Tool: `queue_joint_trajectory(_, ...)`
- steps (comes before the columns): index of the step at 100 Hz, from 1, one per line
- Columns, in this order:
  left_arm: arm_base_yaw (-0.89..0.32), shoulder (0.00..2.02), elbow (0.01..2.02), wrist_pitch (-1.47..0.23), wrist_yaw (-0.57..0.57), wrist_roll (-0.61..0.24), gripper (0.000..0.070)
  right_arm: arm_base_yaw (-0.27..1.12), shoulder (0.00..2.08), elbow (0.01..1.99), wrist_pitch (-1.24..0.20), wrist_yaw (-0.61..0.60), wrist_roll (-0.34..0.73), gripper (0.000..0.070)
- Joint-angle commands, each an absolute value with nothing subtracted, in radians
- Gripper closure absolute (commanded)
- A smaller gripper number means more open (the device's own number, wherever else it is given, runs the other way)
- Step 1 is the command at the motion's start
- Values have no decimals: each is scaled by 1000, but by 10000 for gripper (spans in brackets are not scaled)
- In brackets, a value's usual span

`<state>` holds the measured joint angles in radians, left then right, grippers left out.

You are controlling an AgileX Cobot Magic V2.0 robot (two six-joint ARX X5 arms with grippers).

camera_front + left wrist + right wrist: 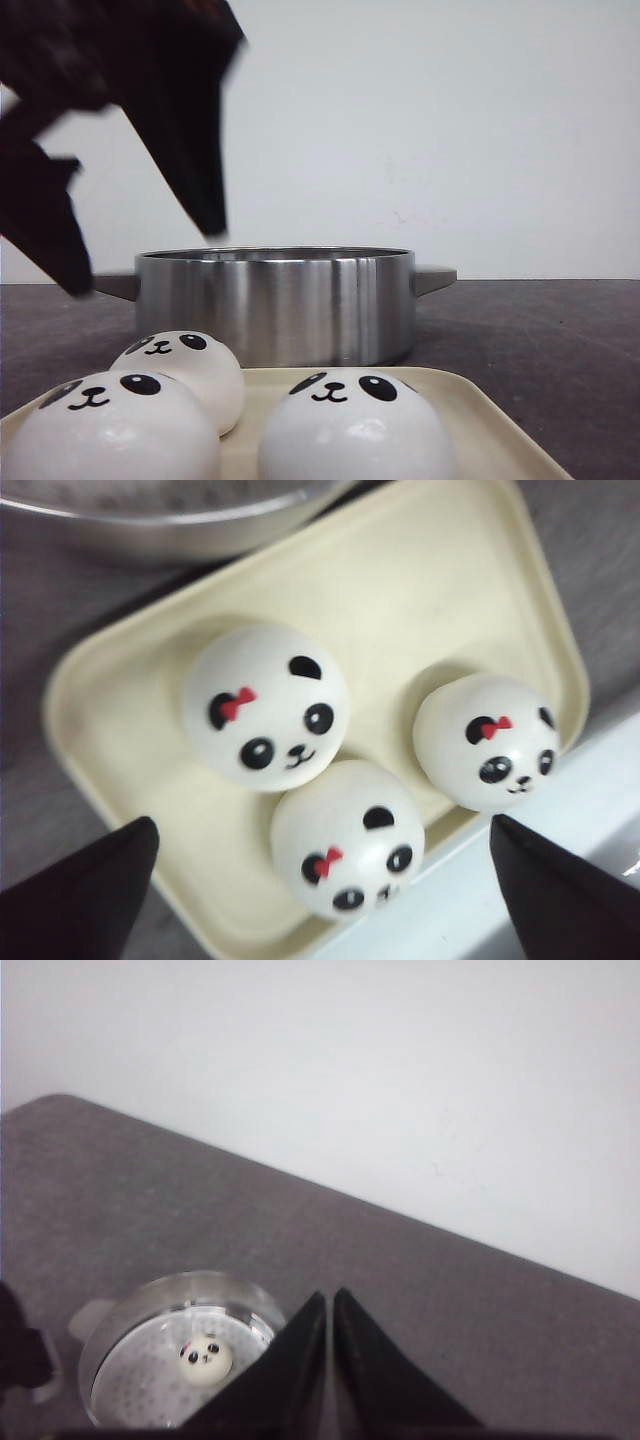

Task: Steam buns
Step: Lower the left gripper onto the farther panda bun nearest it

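Three white panda buns lie on a cream tray: one at the back left, one at the front left, one on the right. The left wrist view shows the same three on the tray. My left gripper is open and empty, high above the tray. A fourth bun lies inside the steel pot. My right gripper is shut and empty, high above the table beside the pot.
The pot stands just behind the tray, with flat handles on both sides. A perforated steamer plate lines its floor. A white strip runs along the tray's near edge. A white wall stands behind the dark table.
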<state>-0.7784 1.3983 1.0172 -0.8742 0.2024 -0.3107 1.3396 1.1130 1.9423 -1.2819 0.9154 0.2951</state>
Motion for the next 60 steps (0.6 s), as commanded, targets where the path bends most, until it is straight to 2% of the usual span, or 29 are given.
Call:
queue_joint_trajectory(1,-793,1447,1023,-850,167,-345,68,1368,1121,1964,-1292,939,355,694)
queue_joint_trajectory(14,-794,1529,1023,-799,156,-405,68,1393,1121,1964,-1303,963,361,693)
queue_joint_trajectory(50,-792,1656,1023,-762,147,-439,78,1442,1122,1963,-1318,1002,380,694)
queue_joint_trajectory(55,-792,1656,1023,-758,128,-439,121,1448,1122,1963,-1333,1003,394,693)
queue_joint_trajectory(60,-792,1656,1023,-749,110,-439,220,1451,1122,1963,-1349,1008,408,693)
